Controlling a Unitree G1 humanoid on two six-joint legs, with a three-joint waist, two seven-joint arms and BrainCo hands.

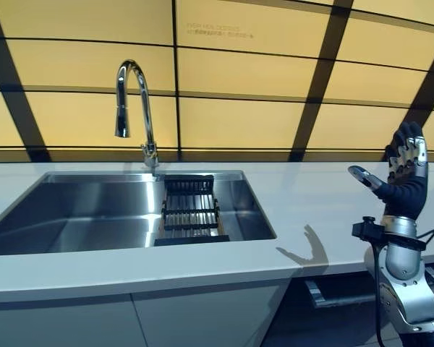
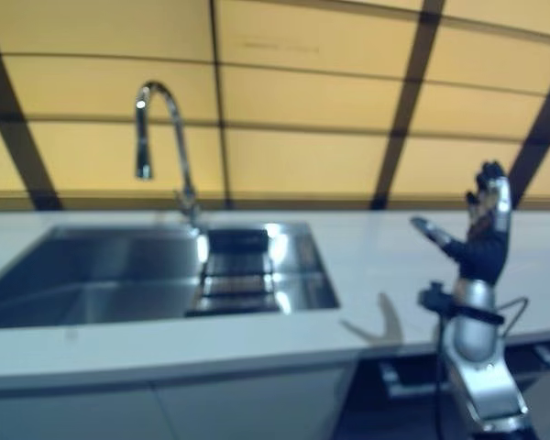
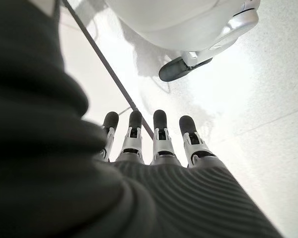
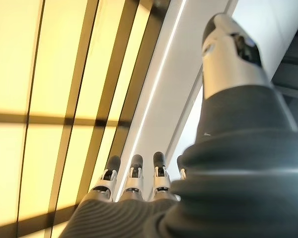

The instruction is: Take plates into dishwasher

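No plate shows in any view. My right hand [image 1: 405, 181] is raised upright over the right end of the white counter [image 1: 304, 195], with its fingers straight, its thumb spread, and nothing in it. Its wrist view shows the fingers [image 4: 134, 181] straight mostly against the white counter. My left hand [image 3: 159, 148] shows only in its own wrist view, hanging low over the pale floor with straight fingers and holding nothing.
A steel sink [image 1: 72, 217] is set into the counter, with a dark slatted rack [image 1: 190, 210] at its right end and a tall curved faucet [image 1: 134, 108] behind it. White cabinet fronts [image 1: 166, 318] run below. A pale bar [image 1: 340, 293] juts out under the counter at right.
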